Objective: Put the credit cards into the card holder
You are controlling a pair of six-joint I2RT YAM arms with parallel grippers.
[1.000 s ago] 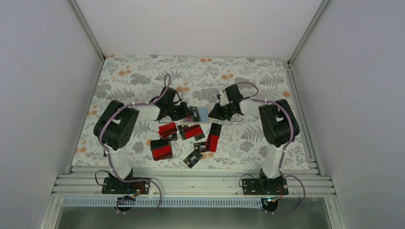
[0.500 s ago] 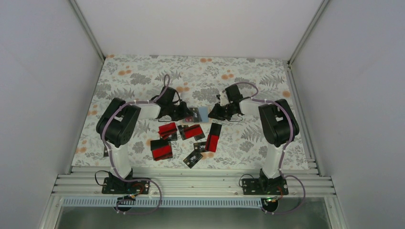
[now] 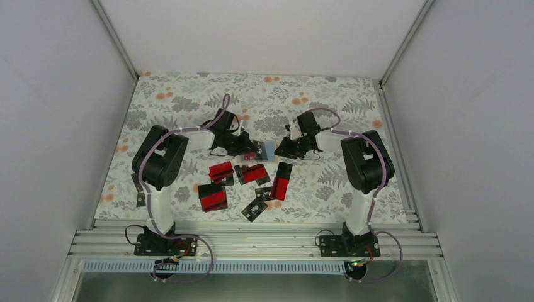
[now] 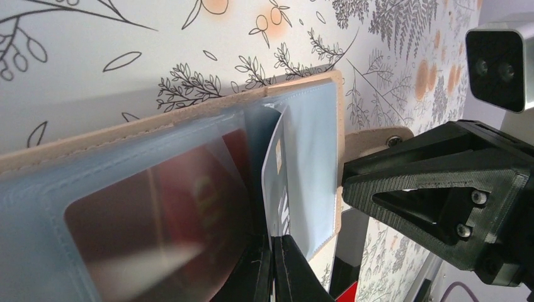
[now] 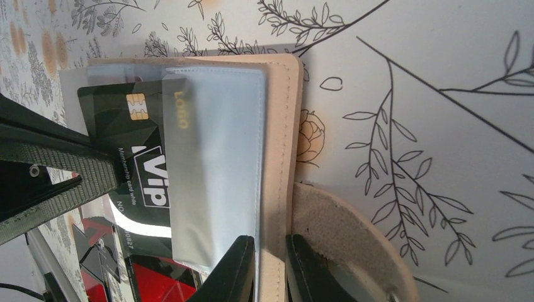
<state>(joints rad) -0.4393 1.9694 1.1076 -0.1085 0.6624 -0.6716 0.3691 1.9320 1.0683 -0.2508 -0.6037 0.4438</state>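
The tan card holder (image 3: 267, 150) lies open on the mat, pale blue inside (image 5: 214, 170). My left gripper (image 3: 250, 151) (image 4: 272, 248) is shut on a black credit card (image 5: 135, 141) with a gold chip. The card stands edge-on in the left wrist view (image 4: 277, 182), and its far part is under the holder's pale blue pocket. My right gripper (image 3: 282, 150) (image 5: 271, 248) is shut on the holder's tan edge (image 5: 280, 157), beside its snap tab (image 5: 340, 239). Several red-and-black credit cards (image 3: 252, 173) lie loose on the mat nearer the arm bases.
Loose cards lie at the left (image 3: 221, 172), the front left (image 3: 212, 197) and the front (image 3: 255, 207). A metal rail (image 3: 252, 242) runs along the near edge. White walls close in the floral mat (image 3: 189, 100).
My left arm has shifted slightly right and toward the back, with the card still at the holder. The right arm and the loose cards have not moved.
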